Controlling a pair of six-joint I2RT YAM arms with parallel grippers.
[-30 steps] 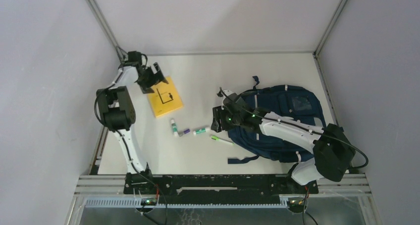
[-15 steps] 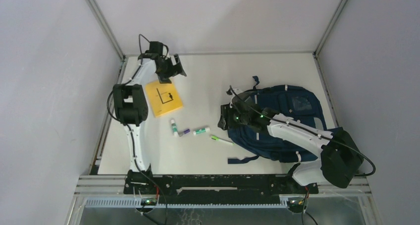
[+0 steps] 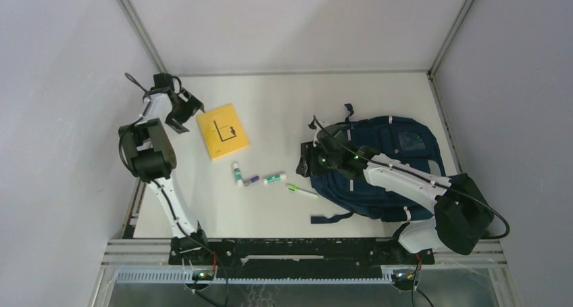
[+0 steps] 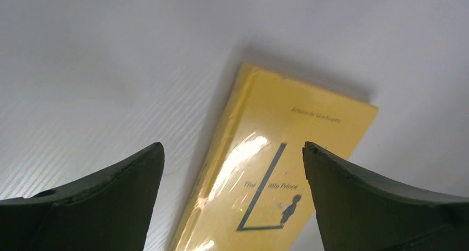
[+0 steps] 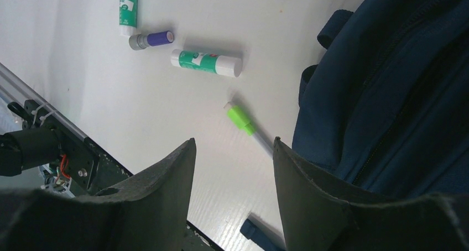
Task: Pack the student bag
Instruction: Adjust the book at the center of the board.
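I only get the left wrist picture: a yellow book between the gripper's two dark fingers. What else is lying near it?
Observer: A navy backpack lies to the right of the book, well apart from it.
Operator: Anything in between?
Observer: A glue stick, a second glue stick, a small purple-capped tube and a green-capped pen, all lying loose.
Operator: And on the backpack's side?
Observer: The right gripper hangs open at the backpack's left edge, above the pen, holding nothing.
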